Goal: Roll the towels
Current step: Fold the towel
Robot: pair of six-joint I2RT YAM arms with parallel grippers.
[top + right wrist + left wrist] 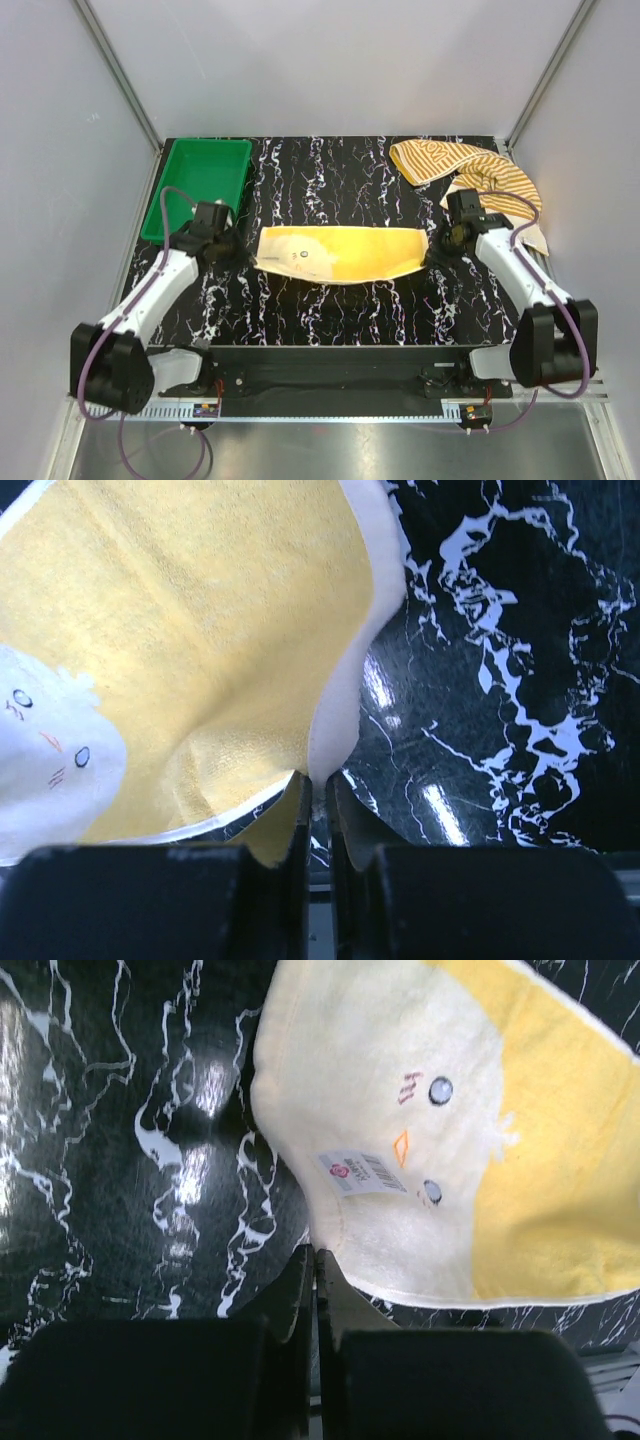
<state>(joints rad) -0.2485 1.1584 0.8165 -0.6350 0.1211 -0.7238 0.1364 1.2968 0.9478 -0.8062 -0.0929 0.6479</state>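
Yellow towel (340,253) is clamped at both ends by left pincer (316,1260) and right pincer (318,785). Striped towel (470,170) is heaped far right, green tray (200,180) far left.

Table (330,310): the centre towel (340,253) lies spread mid-table, its long axis running left to right. My left gripper (246,252) is at its left end and my right gripper (432,250) at its right end, each with jaws pressed together on the towel's edge. A label (358,1173) lies on this towel near my left fingers. The far-right towel (470,172) lies heaped in the far right corner, behind my right gripper and apart from the centre towel. A tray (205,170) stands in the far left corner, behind my left gripper.
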